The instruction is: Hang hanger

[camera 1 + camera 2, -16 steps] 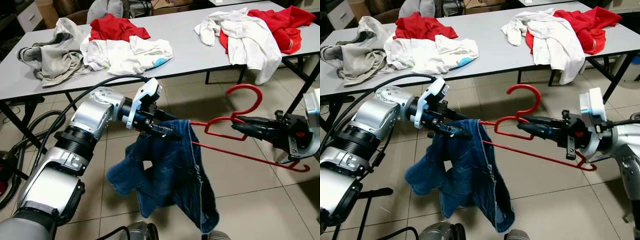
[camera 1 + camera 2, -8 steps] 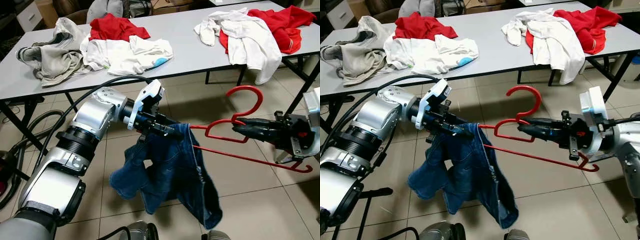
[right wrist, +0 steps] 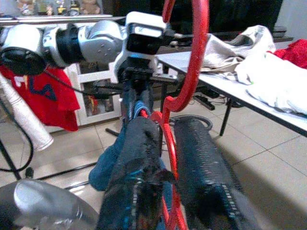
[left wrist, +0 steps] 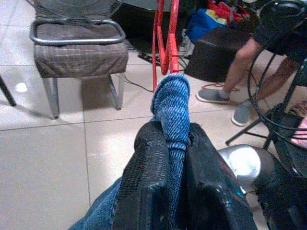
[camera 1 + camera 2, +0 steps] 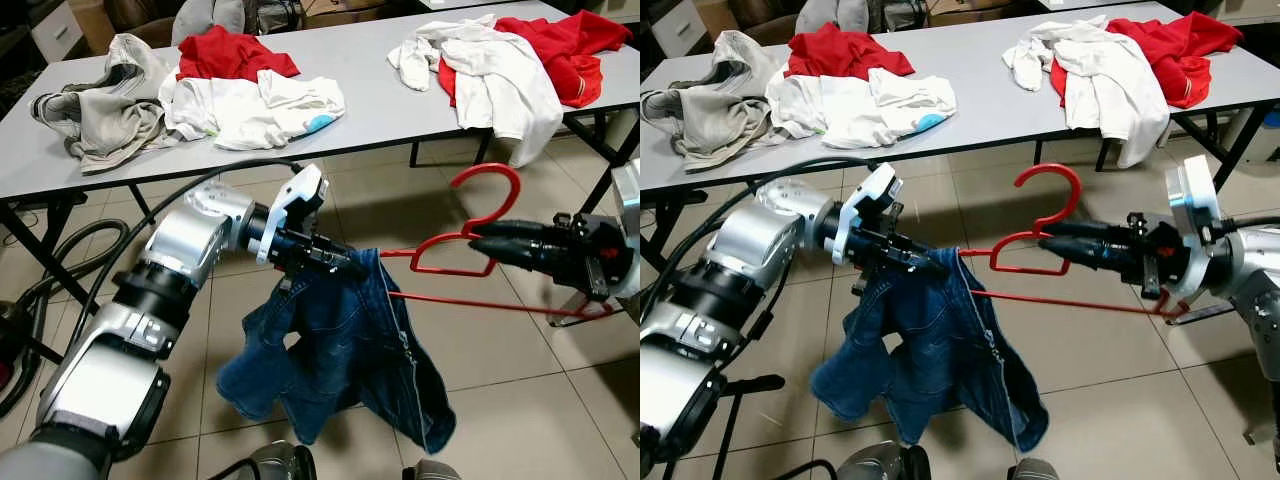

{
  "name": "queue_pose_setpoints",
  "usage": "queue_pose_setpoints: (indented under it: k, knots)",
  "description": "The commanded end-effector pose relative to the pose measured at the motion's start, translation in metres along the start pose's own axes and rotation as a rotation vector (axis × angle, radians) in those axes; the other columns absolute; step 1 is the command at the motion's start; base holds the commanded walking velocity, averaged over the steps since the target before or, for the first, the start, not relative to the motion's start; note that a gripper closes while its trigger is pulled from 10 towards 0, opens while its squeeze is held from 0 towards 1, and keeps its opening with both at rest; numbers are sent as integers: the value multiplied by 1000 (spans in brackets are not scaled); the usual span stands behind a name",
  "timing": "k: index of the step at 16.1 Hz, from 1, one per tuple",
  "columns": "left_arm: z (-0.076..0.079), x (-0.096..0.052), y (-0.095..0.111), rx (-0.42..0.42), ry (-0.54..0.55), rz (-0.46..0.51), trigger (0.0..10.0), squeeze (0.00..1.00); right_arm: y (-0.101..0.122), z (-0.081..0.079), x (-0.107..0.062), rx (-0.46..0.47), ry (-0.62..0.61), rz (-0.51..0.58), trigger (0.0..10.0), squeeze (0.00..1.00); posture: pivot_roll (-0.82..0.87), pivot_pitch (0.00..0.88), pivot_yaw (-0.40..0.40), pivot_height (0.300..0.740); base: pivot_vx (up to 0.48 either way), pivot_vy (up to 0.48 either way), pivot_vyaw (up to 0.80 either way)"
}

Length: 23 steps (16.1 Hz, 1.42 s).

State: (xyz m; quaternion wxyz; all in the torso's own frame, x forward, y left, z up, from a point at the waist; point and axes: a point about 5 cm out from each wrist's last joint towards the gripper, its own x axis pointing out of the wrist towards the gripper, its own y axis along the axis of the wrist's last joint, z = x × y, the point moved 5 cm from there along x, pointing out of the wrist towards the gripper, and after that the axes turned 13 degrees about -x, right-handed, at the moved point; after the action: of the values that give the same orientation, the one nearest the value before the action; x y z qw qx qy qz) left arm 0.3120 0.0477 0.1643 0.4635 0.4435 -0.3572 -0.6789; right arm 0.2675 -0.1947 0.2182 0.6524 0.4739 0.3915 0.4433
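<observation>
Left gripper (image 5: 345,267): fingers pressed together on a fold of the blue jeans' waistband, which sticks out past the fingertips toward the hanger; in the left wrist view the denim (image 4: 171,115) is squeezed between the two black fingers (image 4: 146,177).
Right gripper (image 5: 485,240): fingers clamped on the red hanger at the base of its hook; in the right wrist view the red wire (image 3: 169,143) runs between the two fingers (image 3: 196,163).
Red hanger (image 5: 1040,215): held in the air between the two grippers, hook rising just past the right fingertips, one shoulder end reaching the left fingertips and the lower bar running back under the right gripper.
Blue jeans (image 5: 345,360): draped over the hanger's end at the left fingertips, most of the cloth hanging below the left gripper above the tiled floor (image 5: 500,390).
Grey table (image 5: 370,90): well beyond both grippers' fingertips, carrying heaps of red, white and beige clothes (image 5: 250,95).
Person: legs and shoes (image 4: 225,91) beyond the left fingertips in the left wrist view, beside a chair (image 4: 76,52).
</observation>
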Motion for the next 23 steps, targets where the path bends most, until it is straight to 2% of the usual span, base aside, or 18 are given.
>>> queue_pose_setpoints:
  k: [1, 3, 5, 6, 7, 8, 10, 11, 12, 13, 14, 16, 19, 20, 23]
  knots:
    - [0, -7, 10, 33, 32, 33, 0, 0, 10, 7, -5, -23, -35, 27, 10000, 1000, -197, 0, 114, 740, 0, 0, 0]
    - [-6, -12, 7, 30, 83, 44, 0, 0, 27, 15, -18, -44, -95, 87, 10000, 1000, -189, 0, 110, 740, 0, 0, 0]
    - [-19, -21, 5, 43, 197, 71, 0, 0, 51, 11, -31, -51, -121, 190, 10000, 1000, -184, 0, 106, 740, 0, 0, 0]
    - [-29, -27, 8, 57, 280, 103, 0, 0, 62, 3, -31, -48, -105, 237, 10000, 1000, -183, 0, 109, 740, 0, 0, 0]
    - [-31, -30, 9, 63, 304, 109, 0, 0, 64, -1, -29, -43, -95, 252, 10000, 1000, -183, 0, 109, 740, 0, 0, 0]
    - [-32, -35, 14, 69, 333, 142, 0, 0, 65, -13, -19, -28, -70, 264, 10000, 1000, -183, 0, 109, 740, 0, 0, 0]
    - [-28, -36, 25, 84, 323, 187, 0, 0, 48, -25, -4, 18, -42, 204, 10000, 1000, -189, 0, 117, 740, 0, 0, 0]
    - [-23, -37, 39, 119, 301, 215, 0, 0, 6, -25, 14, 72, -139, 61, 10000, 1000, -192, 0, 120, 740, 0, 0, 0]
    - [-20, -37, 45, 139, 283, 216, 0, 0, -13, -22, 21, 97, -205, 11, 10000, 1000, -192, 0, 120, 740, 0, 0, 0]
    - [-19, -37, 47, 143, 278, 216, 0, 0, -17, -20, 23, 105, -224, 4, 10000, 1000, -192, 0, 120, 740, 0, 0, 0]
    - [-15, -37, 51, 154, 256, 216, 0, 0, -32, -15, 24, 161, -297, -19, 10000, 1000, -193, 0, 122, 740, 0, 0, 0]
    - [-7, -38, 62, 174, 214, 222, 0, 0, -66, -16, 19, 267, -360, -99, 10000, 1000, -193, 0, 120, 740, 0, 0, 0]
    - [-2, -38, 71, 191, 193, 237, 0, 0, -79, -23, 10, 281, -381, -124, 10000, 1000, -189, 0, 110, 740, 0, 0, 0]
    - [1, -38, 77, 200, 181, 257, 0, 0, -90, -28, 4, 296, -391, -163, 10000, 1000, -189, 0, 110, 740, 0, 0, 0]
    - [14, -36, 91, 200, 110, 313, 0, 0, -114, -27, -7, 338, -459, -224, 10000, 1000, -189, 0, 110, 740, 0, 0, 0]
